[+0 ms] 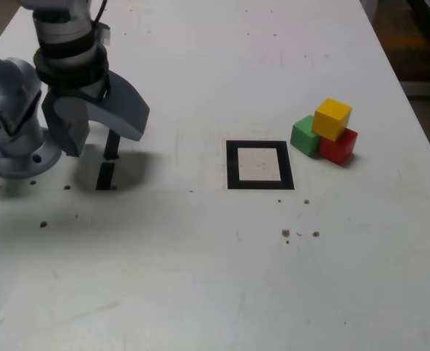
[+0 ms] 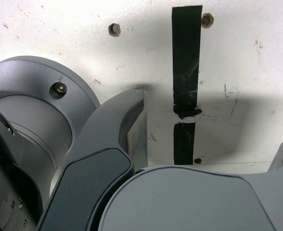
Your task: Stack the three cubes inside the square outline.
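The smooth grey gripper with curved, shell-like jaws (image 1: 104, 121) is spread wide, with nothing grasped, above the scuffed white desk (image 1: 164, 278) and two matte black tape strips (image 2: 186, 57). Well apart from it, toward the exterior view's right, a square black tape outline with a pale centre (image 1: 259, 181) is seen. Beyond that, a solid yellow cube (image 1: 332, 119) is perched atop a green cube (image 1: 305, 136) and a red cube (image 1: 338, 148).

Exterior view: elevated, angled down across the surface (image 1: 178, 256). Wrist view: closer, facing down. Shared: arm base (image 1: 25, 150), black strips (image 1: 106, 175).
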{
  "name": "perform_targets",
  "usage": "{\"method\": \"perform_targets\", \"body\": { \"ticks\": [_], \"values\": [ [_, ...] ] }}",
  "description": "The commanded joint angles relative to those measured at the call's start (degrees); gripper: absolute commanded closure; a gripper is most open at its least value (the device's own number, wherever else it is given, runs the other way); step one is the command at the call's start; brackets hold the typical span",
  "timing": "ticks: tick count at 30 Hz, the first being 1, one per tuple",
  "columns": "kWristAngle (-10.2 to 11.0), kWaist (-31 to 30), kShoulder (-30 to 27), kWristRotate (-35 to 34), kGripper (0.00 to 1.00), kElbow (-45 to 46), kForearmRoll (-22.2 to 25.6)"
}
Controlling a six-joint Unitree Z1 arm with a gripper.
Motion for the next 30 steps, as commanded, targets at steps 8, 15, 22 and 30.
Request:
{"method": "perform_targets", "body": {
  "ticks": [8, 15, 22, 30],
  "values": [
    [-0.02, -0.13, -0.33, -0.06, 0.00, 0.02, 0.04],
    [0.55, -0.13, -1.41, 0.07, 0.00, -6.29, 3.01],
    [4.29, -0.07, 7.47, 1.67, 0.01, -35.42, 20.99],
    [4.54, 0.05, 20.60, 4.28, 0.02, -63.91, 31.69]
  ]
}}
